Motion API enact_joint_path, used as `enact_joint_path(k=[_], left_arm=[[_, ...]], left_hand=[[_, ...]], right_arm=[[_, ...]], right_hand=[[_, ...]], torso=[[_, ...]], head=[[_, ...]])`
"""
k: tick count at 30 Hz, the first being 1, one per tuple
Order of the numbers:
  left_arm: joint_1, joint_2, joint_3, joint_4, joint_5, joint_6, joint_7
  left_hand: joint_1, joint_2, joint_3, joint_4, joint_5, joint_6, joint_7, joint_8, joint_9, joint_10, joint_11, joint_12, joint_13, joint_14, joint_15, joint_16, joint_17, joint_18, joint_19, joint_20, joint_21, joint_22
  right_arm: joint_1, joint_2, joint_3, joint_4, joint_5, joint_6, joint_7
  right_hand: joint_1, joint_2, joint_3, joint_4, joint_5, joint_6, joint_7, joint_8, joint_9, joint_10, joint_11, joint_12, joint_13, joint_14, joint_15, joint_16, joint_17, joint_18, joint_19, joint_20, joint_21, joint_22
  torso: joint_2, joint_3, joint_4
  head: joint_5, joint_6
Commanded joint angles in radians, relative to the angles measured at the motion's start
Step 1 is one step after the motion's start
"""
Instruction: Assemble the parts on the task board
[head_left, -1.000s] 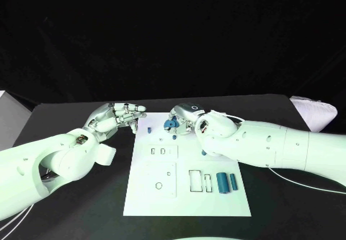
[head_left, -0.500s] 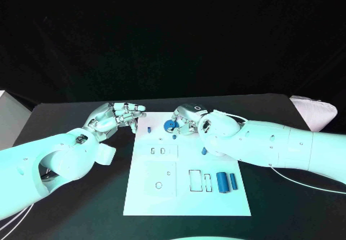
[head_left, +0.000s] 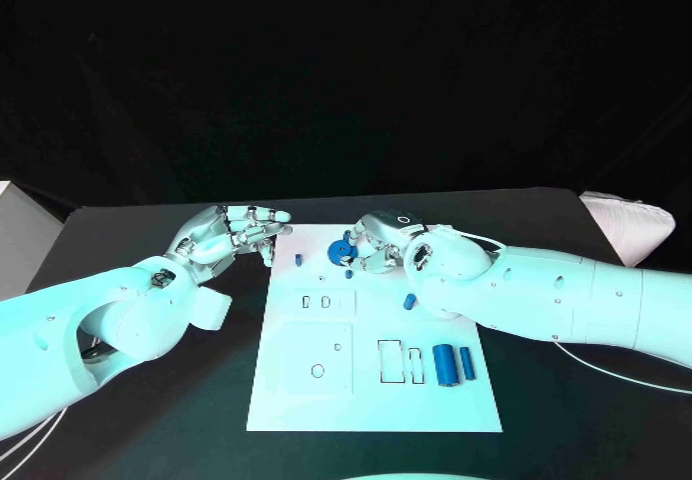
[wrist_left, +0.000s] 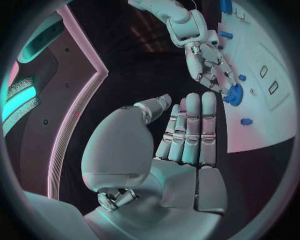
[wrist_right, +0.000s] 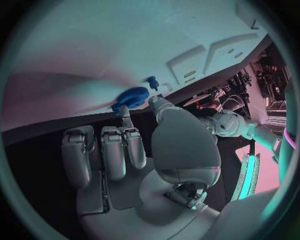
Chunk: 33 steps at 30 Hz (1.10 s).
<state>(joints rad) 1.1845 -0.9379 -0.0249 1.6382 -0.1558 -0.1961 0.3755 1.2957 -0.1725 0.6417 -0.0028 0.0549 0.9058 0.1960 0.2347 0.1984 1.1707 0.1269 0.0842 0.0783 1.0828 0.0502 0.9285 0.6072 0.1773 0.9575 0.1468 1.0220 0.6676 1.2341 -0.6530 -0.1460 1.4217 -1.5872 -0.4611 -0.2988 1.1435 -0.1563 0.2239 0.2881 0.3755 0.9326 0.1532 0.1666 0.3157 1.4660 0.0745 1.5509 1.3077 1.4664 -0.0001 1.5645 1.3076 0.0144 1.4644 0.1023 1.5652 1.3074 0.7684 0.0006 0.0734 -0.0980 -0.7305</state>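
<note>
The white task board (head_left: 375, 400) lies in the middle of the black table. My right hand (head_left: 378, 240) hovers over the board's far edge and has let go of a blue gear (head_left: 340, 250), fingers still beside it; the right wrist view shows that gear (wrist_right: 131, 96) lying on the board (wrist_right: 125, 40). A small blue peg (head_left: 299, 259) stands near the far left corner. My left hand (head_left: 231, 235) hangs just off that corner, fingers nearly straight and together, holding nothing. In the left wrist view, the left hand (wrist_left: 181, 145) faces the right hand (wrist_left: 209, 62) and the gear (wrist_left: 234, 94).
Two blue cylinders (head_left: 453, 363) lie side by side on the board's near right part, beside rectangular slots (head_left: 391, 361). Another small blue piece (head_left: 410, 301) lies by the right forearm. A pale object (head_left: 627, 222) sits at the table's right edge.
The right hand has shifted slightly right and turned a little, leaving the blue gear on the board. The left hand has stayed where it was.
</note>
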Motion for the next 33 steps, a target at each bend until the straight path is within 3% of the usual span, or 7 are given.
enact_joint_path(k=[1,8,16,21,24,27,33], left_arm=[[0.001,0.001,0.001,0.0,-0.003,0.011,0.006],[0.001,0.001,0.001,-0.002,-0.002,0.011,0.006],[0.001,0.003,0.001,-0.003,-0.002,0.009,0.006],[0.001,0.006,0.001,-0.003,-0.002,0.011,0.007],[0.001,0.007,0.001,-0.004,-0.002,0.012,0.007],[0.001,0.008,0.001,-0.006,-0.002,0.013,0.007],[0.0,0.009,0.001,-0.011,-0.002,0.016,0.007]], left_hand=[[0.002,0.0,0.007,-0.001,-0.001,-0.006,-0.001,-0.004,0.001,-0.006,-0.002,-0.004,0.001,-0.005,0.0,0.005,0.002,0.004,-0.005,0.0,0.006,0.001],[0.001,0.0,0.008,-0.001,-0.001,-0.008,0.0,-0.004,0.002,-0.007,-0.001,-0.004,0.001,-0.006,0.0,0.005,0.002,0.005,-0.009,0.001,0.008,0.001],[0.0,0.0,0.007,0.0,-0.001,-0.008,0.0,-0.004,0.002,-0.007,-0.001,-0.004,0.001,-0.006,0.001,0.005,0.002,0.005,-0.009,0.001,0.009,0.003],[0.0,0.0,0.007,0.0,-0.001,-0.008,0.0,-0.004,0.002,-0.007,-0.001,-0.004,0.001,-0.006,0.001,0.005,0.002,0.005,-0.009,0.001,0.009,0.003],[0.0,0.0,0.007,0.0,-0.001,-0.008,0.0,-0.004,0.002,-0.007,-0.001,-0.004,0.001,-0.006,0.001,0.005,0.002,0.005,-0.009,0.001,0.009,0.003],[0.0,0.0,0.007,0.0,-0.001,-0.008,0.0,-0.004,0.002,-0.007,-0.001,-0.004,0.001,-0.006,0.001,0.005,0.002,0.005,-0.009,0.001,0.009,0.003],[0.0,0.0,0.007,0.0,-0.001,-0.008,0.0,-0.004,0.002,-0.007,-0.001,-0.004,0.001,-0.006,0.001,0.005,0.002,0.005,-0.009,0.001,0.009,0.003]], right_arm=[[0.0,-0.028,0.005,0.029,0.014,-0.134,0.02],[0.018,-0.12,0.019,0.098,0.132,-0.196,0.088],[0.052,-0.267,0.023,0.134,0.428,-0.084,0.294],[0.057,-0.349,0.02,0.112,0.483,-0.036,0.398],[0.055,-0.379,0.017,0.083,0.486,-0.011,0.427],[0.048,-0.396,0.014,0.051,0.479,0.008,0.44],[0.027,-0.401,0.012,0.022,0.447,0.03,0.451]], right_hand=[[0.004,0.005,0.008,0.001,0.008,0.005,0.003,0.004,-0.002,0.085,0.0,0.003,0.244,0.104,0.002,0.006,0.263,-0.014,0.106,0.002,0.006,0.263],[0.028,-0.008,0.012,-0.002,-0.013,-0.008,0.007,-0.005,-0.008,0.079,0.004,-0.003,0.238,0.103,0.004,0.004,0.257,-0.014,0.106,0.003,0.006,0.263],[0.156,-0.041,0.028,-0.043,-0.109,-0.014,0.012,-0.01,-0.015,0.056,0.008,-0.023,0.218,0.095,0.007,-0.006,0.225,-0.005,0.089,0.007,-0.026,0.232],[0.23,-0.065,0.021,-0.076,-0.114,-0.018,0.015,-0.012,-0.019,0.057,0.01,-0.022,0.219,0.098,0.009,-0.002,0.238,-0.007,0.092,0.009,-0.02,0.238],[0.251,-0.073,0.009,-0.083,-0.117,-0.026,0.017,-0.016,-0.022,0.052,0.012,-0.027,0.214,0.098,0.011,-0.002,0.239,-0.007,0.093,0.01,-0.02,0.239],[0.259,-0.074,-0.007,-0.081,-0.121,-0.037,0.021,-0.022,-0.025,0.05,0.015,-0.029,0.212,0.099,0.013,-0.001,0.24,-0.007,0.092,0.011,-0.02,0.239],[0.297,-0.061,-0.087,-0.059,-0.13,-0.079,0.019,-0.04,-0.035,0.049,0.015,-0.03,0.211,0.099,0.014,-0.001,0.243,-0.009,0.096,0.013,-0.013,0.246]], torso=[[-0.002,0.0007,-0.0026],[-0.002,0.0029,-0.0055],[-0.005,0.0088,-0.0163],[-0.004,0.0143,-0.021],[-0.004,0.0146,-0.0231],[-0.004,0.0162,-0.0204],[-0.003,0.0129,-0.0162]], head=[[-0.002,0.004],[-0.018,0.014],[-0.024,0.02],[-0.022,0.021],[-0.024,0.022],[-0.028,0.021],[-0.034,0.018]])
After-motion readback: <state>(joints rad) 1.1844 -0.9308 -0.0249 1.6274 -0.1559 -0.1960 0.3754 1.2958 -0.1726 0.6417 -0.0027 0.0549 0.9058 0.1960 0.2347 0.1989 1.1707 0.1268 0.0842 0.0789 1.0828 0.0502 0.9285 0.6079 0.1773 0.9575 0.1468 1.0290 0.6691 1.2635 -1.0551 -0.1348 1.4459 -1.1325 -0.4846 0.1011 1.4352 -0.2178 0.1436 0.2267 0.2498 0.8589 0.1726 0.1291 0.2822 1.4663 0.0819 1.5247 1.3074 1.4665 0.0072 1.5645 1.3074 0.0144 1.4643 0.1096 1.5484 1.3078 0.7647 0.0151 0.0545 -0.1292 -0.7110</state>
